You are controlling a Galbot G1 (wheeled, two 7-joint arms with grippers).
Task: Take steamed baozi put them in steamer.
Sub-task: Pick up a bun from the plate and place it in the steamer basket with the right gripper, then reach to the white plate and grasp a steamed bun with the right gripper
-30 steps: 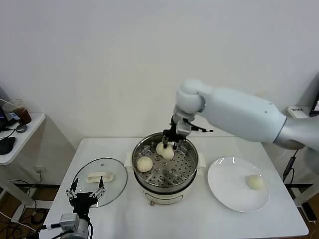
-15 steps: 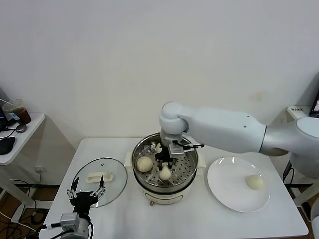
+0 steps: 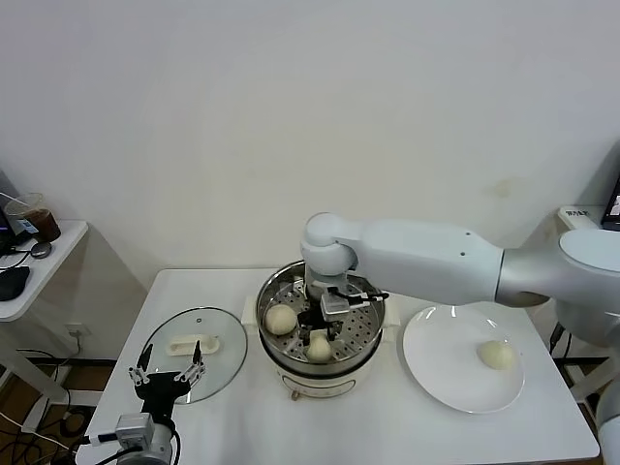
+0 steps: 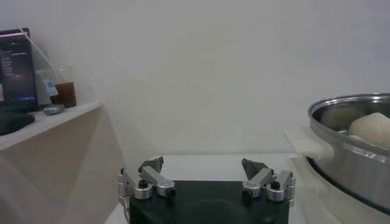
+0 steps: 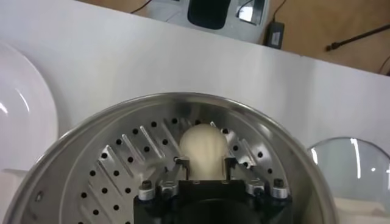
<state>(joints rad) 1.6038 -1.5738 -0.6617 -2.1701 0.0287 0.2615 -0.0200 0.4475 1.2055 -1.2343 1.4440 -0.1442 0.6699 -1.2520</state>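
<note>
Right gripper (image 5: 206, 165) is opening its fingers to let go of a baozi (image 5: 203, 147), down inside the steamer (image 3: 274, 355) on the perforated tray (image 5: 137, 149), near the front wall. Another baozi (image 3: 281, 319) sits on the tray's left side, one more (image 3: 496, 355) on the white plate (image 3: 441, 373). Left gripper (image 4: 206, 180) is parked in the air near the glass lid (image 3: 165, 369), fingers spread, holding nothing.

Round glass lid (image 3: 190, 351) with white handle (image 3: 193, 343) lying flat at the white table's (image 3: 387, 431) near left, white plate (image 3: 455, 373) at its right, and a drink cup (image 3: 35, 219) on the side table (image 3: 39, 266) far left.
</note>
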